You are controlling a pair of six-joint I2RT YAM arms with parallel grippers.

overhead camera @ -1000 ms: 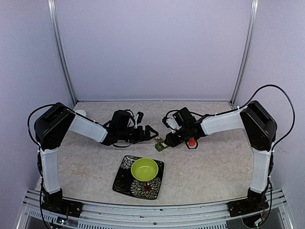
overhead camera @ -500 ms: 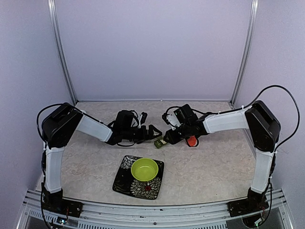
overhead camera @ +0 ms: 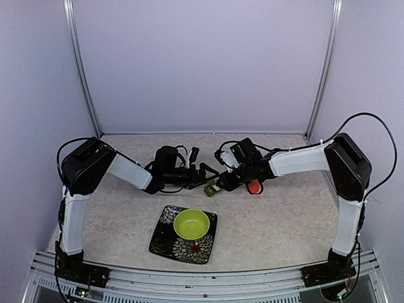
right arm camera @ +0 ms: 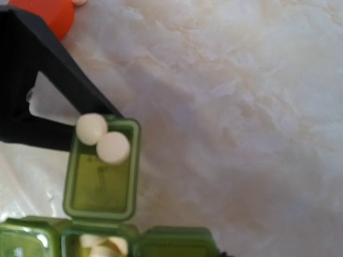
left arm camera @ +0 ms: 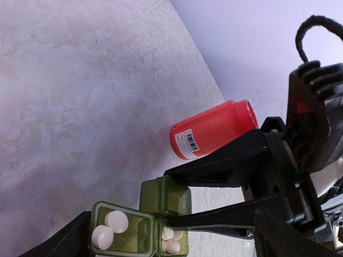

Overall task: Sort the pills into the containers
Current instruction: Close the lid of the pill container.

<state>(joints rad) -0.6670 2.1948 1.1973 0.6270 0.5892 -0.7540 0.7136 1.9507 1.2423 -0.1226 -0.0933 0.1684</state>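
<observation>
Top external, left pincer (overhead camera: pixel 206 177) wide, right pincer (overhead camera: pixel 219 185) clamping pillbox (overhead camera: pixel 211 190), red bottle (overhead camera: pixel 254 187) just beside, bowl (overhead camera: pixel 191 224) nearer

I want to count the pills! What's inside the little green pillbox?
The pillbox has its middle compartment open, white pills inside, partly cut off from view. Two more pills lie on its flipped-open lid. The two outer compartments are shut, so their insides are hidden.

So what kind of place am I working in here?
Probably a purpose-built robot test booth, not a home: plain lilac wall panels, bare aluminium corner posts, and a marble-patterned tabletop.
</observation>
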